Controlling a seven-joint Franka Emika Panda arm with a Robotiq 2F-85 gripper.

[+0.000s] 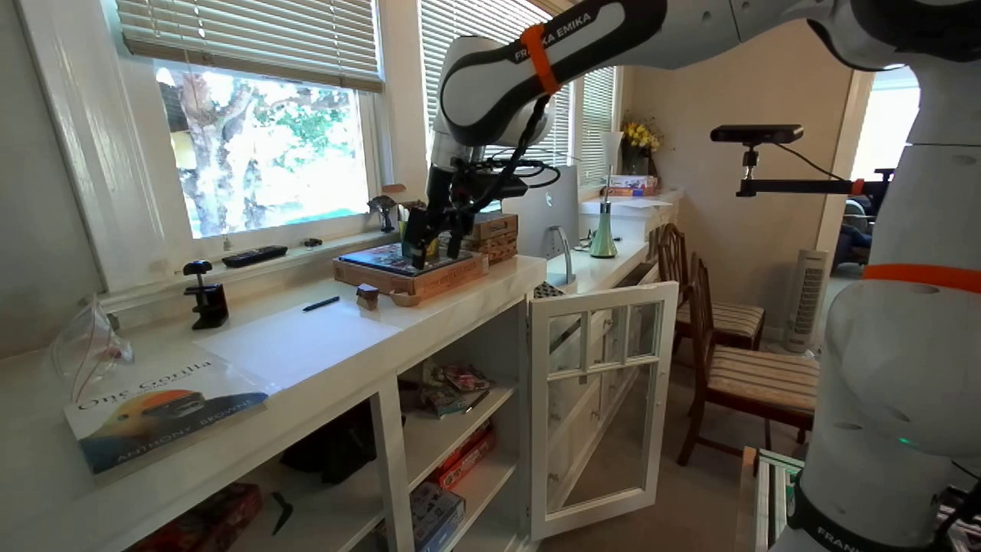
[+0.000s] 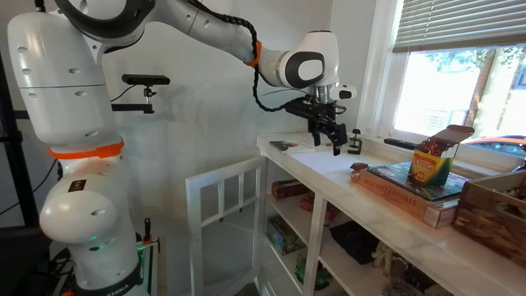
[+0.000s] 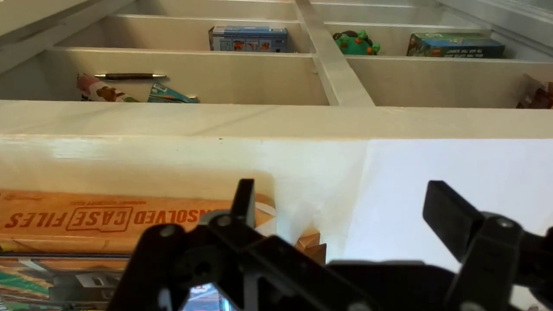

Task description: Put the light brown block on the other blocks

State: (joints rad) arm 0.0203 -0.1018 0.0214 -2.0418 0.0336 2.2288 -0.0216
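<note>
My gripper (image 1: 437, 250) is open, with nothing between its fingers; it also shows in an exterior view (image 2: 327, 144) and in the wrist view (image 3: 341, 190). It hangs pointing down, above the white counter. A small brown faceted object (image 1: 368, 297), like folded card, sits on the counter beside the flat box; it shows in an exterior view (image 2: 358, 167) and, partly behind the gripper, in the wrist view (image 3: 312, 245). I cannot tell whether it is the light brown block or the other blocks.
A flat brown case-files box (image 2: 394, 197) carries a crayon box (image 2: 429, 166). A wooden crate (image 2: 493, 218) stands beside it. White paper (image 1: 299, 345), a pen (image 1: 321, 303), a black clamp (image 1: 205, 295) and a book (image 1: 165, 410) lie along the counter. A cabinet door (image 1: 602, 406) stands open.
</note>
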